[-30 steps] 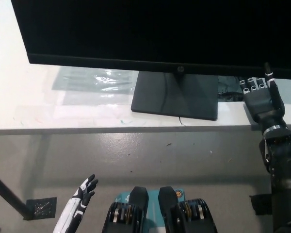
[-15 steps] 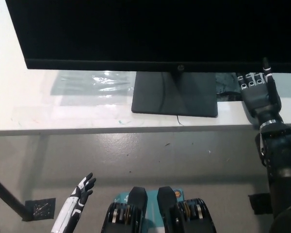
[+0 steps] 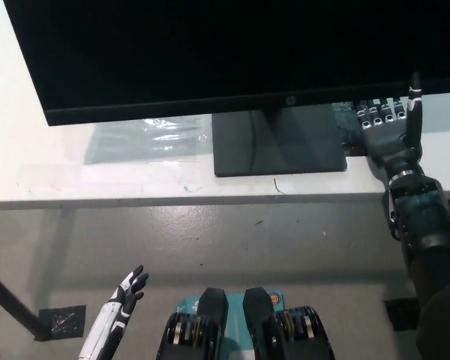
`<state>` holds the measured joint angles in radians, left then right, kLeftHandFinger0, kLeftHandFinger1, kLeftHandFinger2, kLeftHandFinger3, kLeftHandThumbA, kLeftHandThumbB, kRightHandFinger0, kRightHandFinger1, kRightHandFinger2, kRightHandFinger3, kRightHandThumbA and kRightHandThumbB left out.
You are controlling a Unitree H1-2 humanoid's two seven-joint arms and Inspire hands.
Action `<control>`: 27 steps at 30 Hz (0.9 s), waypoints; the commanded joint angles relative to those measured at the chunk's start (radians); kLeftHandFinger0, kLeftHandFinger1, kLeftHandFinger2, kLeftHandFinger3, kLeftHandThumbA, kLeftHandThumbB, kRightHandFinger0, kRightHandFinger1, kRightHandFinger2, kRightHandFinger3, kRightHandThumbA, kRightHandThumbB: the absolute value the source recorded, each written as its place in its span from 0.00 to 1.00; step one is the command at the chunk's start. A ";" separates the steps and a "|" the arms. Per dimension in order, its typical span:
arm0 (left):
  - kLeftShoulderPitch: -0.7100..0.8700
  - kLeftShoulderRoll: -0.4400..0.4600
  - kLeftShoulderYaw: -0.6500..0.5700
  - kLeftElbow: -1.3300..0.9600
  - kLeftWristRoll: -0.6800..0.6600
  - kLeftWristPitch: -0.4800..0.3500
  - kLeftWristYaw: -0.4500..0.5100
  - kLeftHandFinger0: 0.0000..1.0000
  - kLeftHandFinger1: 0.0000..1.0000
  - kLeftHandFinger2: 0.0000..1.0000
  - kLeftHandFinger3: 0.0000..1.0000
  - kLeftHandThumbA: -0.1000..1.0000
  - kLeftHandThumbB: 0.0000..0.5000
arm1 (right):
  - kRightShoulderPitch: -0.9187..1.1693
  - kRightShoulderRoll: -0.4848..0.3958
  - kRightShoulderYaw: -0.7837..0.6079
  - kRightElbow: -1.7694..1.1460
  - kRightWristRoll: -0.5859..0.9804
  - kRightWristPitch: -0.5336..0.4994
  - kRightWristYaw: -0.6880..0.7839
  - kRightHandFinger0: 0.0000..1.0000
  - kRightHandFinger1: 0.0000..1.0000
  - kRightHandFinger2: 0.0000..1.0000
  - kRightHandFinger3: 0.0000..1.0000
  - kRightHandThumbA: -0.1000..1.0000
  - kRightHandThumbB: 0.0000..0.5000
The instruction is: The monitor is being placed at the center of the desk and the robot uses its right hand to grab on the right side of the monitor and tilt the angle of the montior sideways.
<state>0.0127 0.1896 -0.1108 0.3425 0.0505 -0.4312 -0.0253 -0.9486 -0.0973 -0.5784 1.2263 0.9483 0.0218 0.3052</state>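
1. At the near left we see the white left hand (image 3: pixel 129 291) resting low, below the desk edge and well apart from the work. Its fingers are spread and it holds nothing; we judge it is parked there so that it stays out of the way.

2. The desk (image 3: pixel 52 176) runs across the view as a pale surface. A translucent plastic sheet (image 3: pixel 146 137) lies flat on it, left of the stand.

3. The monitor (image 3: pixel 225 52) occupies the far part of the view, its dark screen spanning nearly the full width. Its lower bezel slopes, the left end nearer to us than the right, so the panel sits at an angle to the desk edge.

4. The monitor base (image 3: pixel 279 148) stands flat on the desk, right of centre, and carries the panel. We judge that it turns along with the screen.

5. At the right, the black right hand (image 3: pixel 390 135) reaches up from the near right and meets the lower right edge of the monitor. Its fingers curl up against the bezel, with one digit raised alongside it.

6. We cannot see whether the fingers wrap behind the panel, so we cannot tell whether the hold is closed or only a push. A contact this far from the stand gives good leverage for the sideways tilt.
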 commanded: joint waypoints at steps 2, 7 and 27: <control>-0.017 0.005 0.004 -0.012 -0.008 -0.039 0.002 1.00 1.00 1.00 1.00 1.00 0.82 | -0.116 -0.008 -0.004 0.025 -0.042 -0.029 0.015 1.00 1.00 1.00 1.00 1.00 0.88; -0.016 0.002 -0.007 -0.011 0.002 -0.039 0.009 1.00 1.00 1.00 1.00 1.00 0.84 | -0.082 0.008 -0.002 -0.042 -0.049 -0.021 0.021 1.00 1.00 1.00 1.00 1.00 0.87; -0.037 0.013 -0.007 -0.006 0.000 -0.039 -0.004 1.00 1.00 1.00 1.00 1.00 0.76 | 0.894 0.219 0.369 -1.461 -0.586 -0.305 0.123 1.00 1.00 1.00 1.00 1.00 0.90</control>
<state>0.0103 0.1894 -0.1139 0.3593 0.0509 -0.4302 -0.0256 -0.3844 0.0782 -0.4223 0.4421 0.8209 0.0011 0.3056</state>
